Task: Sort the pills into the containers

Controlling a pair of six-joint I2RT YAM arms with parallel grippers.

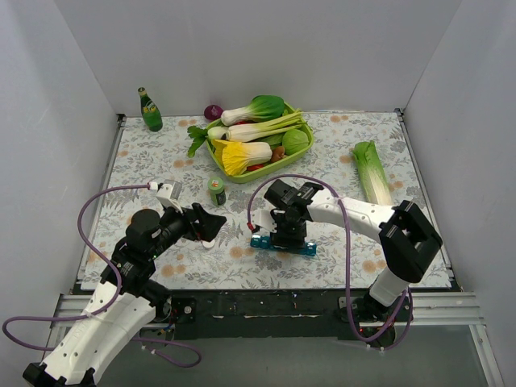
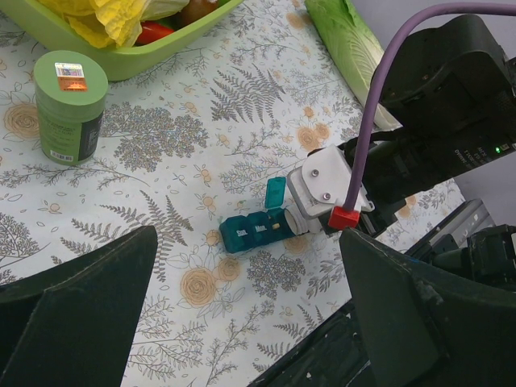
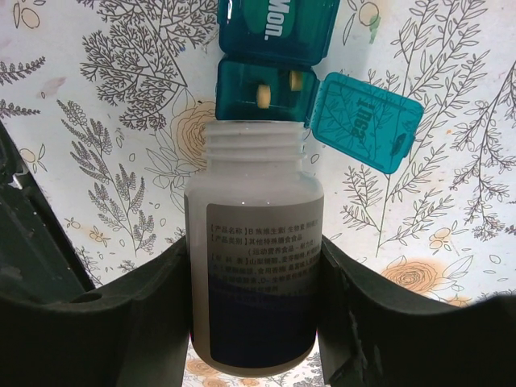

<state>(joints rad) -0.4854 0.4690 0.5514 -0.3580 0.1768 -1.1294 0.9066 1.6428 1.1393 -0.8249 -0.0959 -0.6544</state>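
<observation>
On the floral worktop, the left fingers are spread wide and empty; the right fingers are clenched on a capless white bottle; its mouth meets the open compartment of the teal organiser, top-centre of the right wrist frame; two pills lie inside.

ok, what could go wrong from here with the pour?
1. The uncapped bottle in the right gripper points at one open compartment that already holds two pills; a surge could overfill it or spill onto the table.
2. The pill organiser lies loose, the left gripper apart from it, so a nudge from the bottle neck may shift it.
</observation>
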